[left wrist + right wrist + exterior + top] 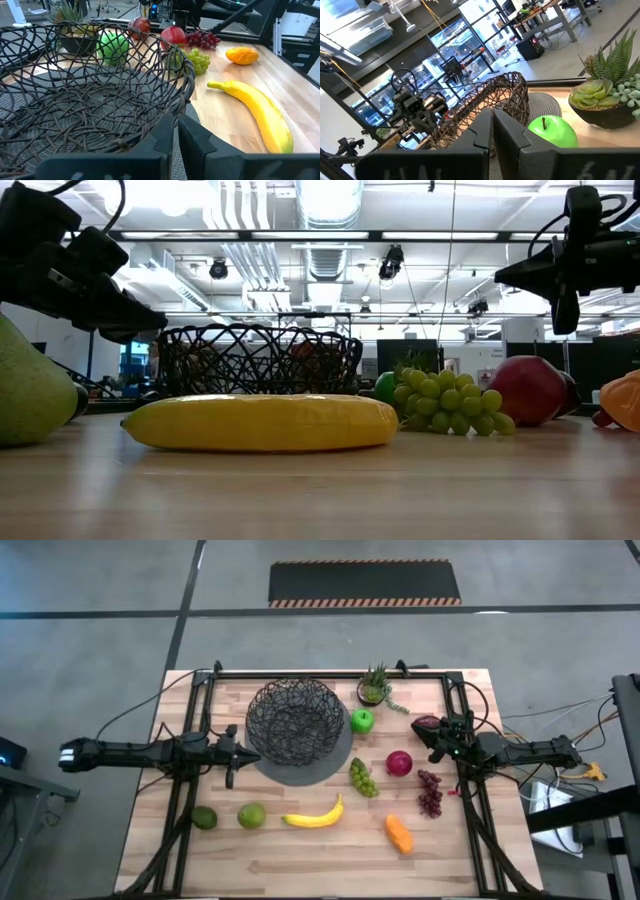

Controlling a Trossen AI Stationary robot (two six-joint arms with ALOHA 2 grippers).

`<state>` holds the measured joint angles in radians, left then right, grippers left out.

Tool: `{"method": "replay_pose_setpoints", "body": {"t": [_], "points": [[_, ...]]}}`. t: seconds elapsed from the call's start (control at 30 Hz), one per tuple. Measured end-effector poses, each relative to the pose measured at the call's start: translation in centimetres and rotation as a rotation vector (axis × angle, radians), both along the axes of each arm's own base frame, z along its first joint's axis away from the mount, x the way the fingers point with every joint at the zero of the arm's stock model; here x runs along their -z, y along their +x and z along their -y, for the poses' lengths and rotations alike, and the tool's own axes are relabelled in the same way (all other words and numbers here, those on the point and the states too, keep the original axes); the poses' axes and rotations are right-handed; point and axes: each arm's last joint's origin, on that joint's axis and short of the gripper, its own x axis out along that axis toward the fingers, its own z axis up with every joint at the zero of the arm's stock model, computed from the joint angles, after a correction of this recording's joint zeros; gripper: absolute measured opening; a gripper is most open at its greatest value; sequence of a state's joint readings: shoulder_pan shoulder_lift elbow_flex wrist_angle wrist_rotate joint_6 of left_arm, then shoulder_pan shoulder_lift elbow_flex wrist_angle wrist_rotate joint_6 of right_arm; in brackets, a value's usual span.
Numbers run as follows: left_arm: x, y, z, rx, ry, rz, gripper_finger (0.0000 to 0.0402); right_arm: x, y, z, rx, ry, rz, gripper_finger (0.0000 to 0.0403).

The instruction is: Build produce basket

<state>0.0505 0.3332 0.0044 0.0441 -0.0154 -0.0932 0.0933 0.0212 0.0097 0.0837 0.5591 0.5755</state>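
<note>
Along the near side of the wooden table (300, 860), from the left: a dark green avocado, a green pear (204, 818), a yellow banana (315, 815) lying on its side, and an orange piece (399, 834) toward the right. None of these touch one another.

In the middle band, green grapes (363, 778) lie just right of the basket's base, with a red apple (399, 763) near them and purple grapes (430, 792) further right. Another dark red fruit (426, 724) sits just beside the right gripper.

The basket (294, 721), a black wire-mesh bowl, stands upright on its grey round base (310, 772) at the table's centre-far area. It holds no produce. A green apple (362, 721) rests just beside its right rim.

The left gripper (232, 754) hangs above the table at the basket's left edge, fingers pressed together and holding nothing; in the left wrist view the closed fingertips (176, 131) sit close to the mesh rim. The right gripper (438, 747) hovers over the right side of the table, fingers likewise together and empty, pointing toward the basket and green apple.

At the far edge, a small potted plant (376, 688) stands upright just beyond the green apple.
</note>
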Motion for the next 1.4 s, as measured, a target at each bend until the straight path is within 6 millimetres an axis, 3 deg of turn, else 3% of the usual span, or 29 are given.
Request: {"method": "replay_pose_setpoints", "body": {"t": [0.1, 0.23, 0.33, 0.67, 0.87, 1.07, 1.4], "points": [[0.0, 0.0, 0.0, 0.002, 0.007, -0.002, 0.0010, 0.0, 0.0, 0.0, 0.000, 0.000, 0.000, 0.0009], [0.3, 0.0, 0.0, 0.088, 0.309, -0.049, 0.0010, 0.0, 0.0, 0.0, 0.000, 0.000, 0.000, 0.0009], [0.3, 0.1, 0.0, 0.125, 0.440, -0.067, 0.0010, 0.0, 0.0, 0.0, 0.000, 0.000, 0.000, 0.0009], [0.5, 0.2, 0.0, 0.130, 0.446, -0.080, 0.0010, 0.0, -0.1, 0.1, 0.045, -0.067, -0.034, 0.0009], [-2.5, 0.8, -0.1, 0.036, 0.363, 0.230, 0.0010, -0.9, -0.5, 0.6, 0.269, -0.083, 0.016, 0.0009], [-6.2, 0.2, -0.1, -0.025, 0.136, 0.643, 0.0010, -1.9, -0.6, 0.4, 0.194, -0.180, 0.075, 0.0009], [-7.3, -0.5, 0.0, -0.031, 0.138, 0.773, 0.0010, -2.5, -0.7, 0.4, 0.203, -0.276, 0.075, 0.0009]]}}
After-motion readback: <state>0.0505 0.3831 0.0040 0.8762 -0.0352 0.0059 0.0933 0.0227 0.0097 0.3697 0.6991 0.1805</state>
